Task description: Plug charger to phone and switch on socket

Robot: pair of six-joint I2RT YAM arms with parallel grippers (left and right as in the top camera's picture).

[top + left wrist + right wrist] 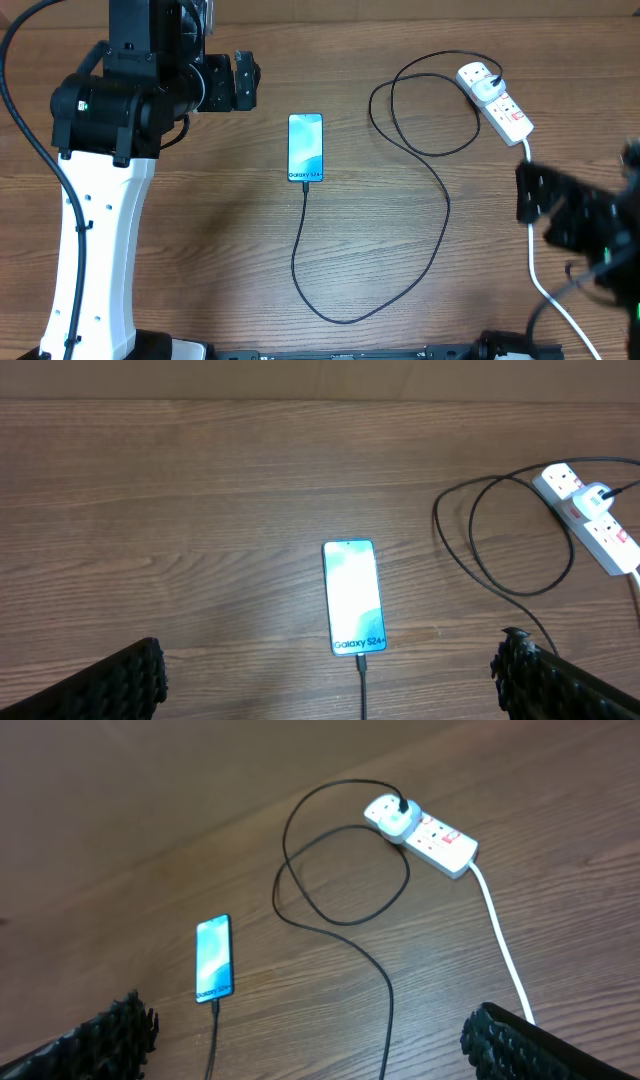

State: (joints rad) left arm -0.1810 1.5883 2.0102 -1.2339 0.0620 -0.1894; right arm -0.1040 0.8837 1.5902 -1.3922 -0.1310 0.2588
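The phone (306, 148) lies flat, screen up and lit, around the middle of the table (200, 230), a little toward its far edge; its long sides run far-to-near and the "Galaxy" end faces the near edge. The charger (441, 232) meets that near end with its connector tip touching the phone; you cannot confirm how deep it sits. From there the cable swings toward the near edge, curves right, climbs back and makes a loose loop before its plug, which stands in the far end of the socket (496, 100). The socket rests slantwise toward the far right corner, well apart from the phone; it shows red marks on top, and the switch position cannot be read. Its white lead (535, 270) trails to the near edge on the right.

Your left gripper (232, 82) hangs over the far left area, just left of the phone, jaws spread wide and holding nothing; the phone's near end and its cable show between its fingers (120, 682). Your right gripper (320, 1048) is near the right edge beside the white lead, jaws equally wide, empty; the overhead view of it is blurred.
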